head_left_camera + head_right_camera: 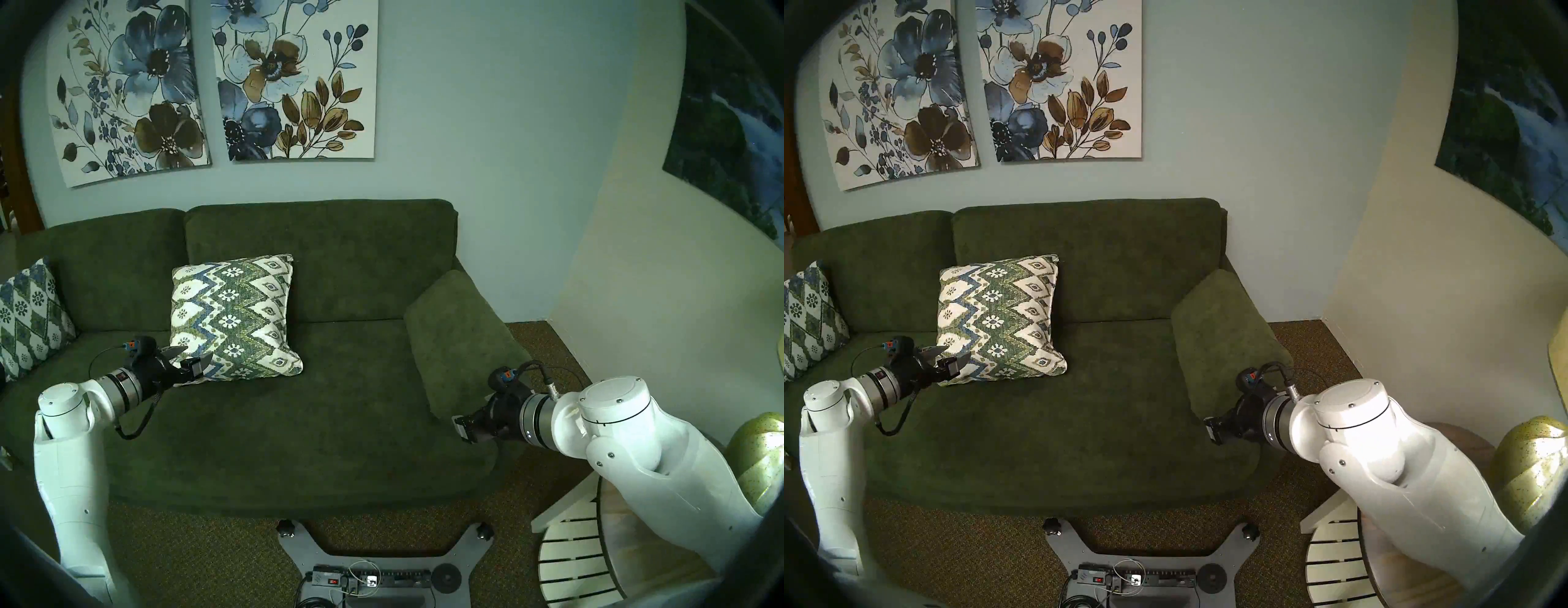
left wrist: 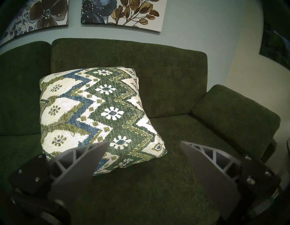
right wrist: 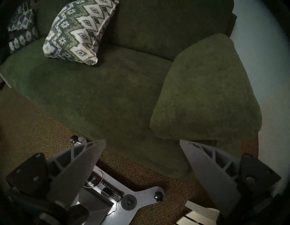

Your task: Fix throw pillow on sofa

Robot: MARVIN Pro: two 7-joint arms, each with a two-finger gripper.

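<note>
The throw pillow [image 1: 235,316] [image 1: 1000,318] [image 2: 100,116] [image 3: 75,31], cream with green-and-blue zigzag bands, leans against the back cushions of the dark green sofa [image 1: 339,407] [image 1: 1106,403] near its middle. My left gripper [image 1: 191,356] [image 1: 947,356] [image 2: 143,143] stands open just in front of the pillow's lower left corner, nothing between its fingers. My right gripper [image 1: 460,429] [image 1: 1210,428] [image 3: 142,141] is open too, hovering at the sofa's front right edge, below the plain green cushion [image 1: 462,339] [image 3: 207,94].
A second patterned pillow [image 1: 29,318] [image 3: 22,29] rests at the sofa's left end. A white slatted side table [image 1: 572,552] and a gold rounded object [image 1: 759,458] stand at the right. My base plate [image 1: 373,564] lies on the carpet in front.
</note>
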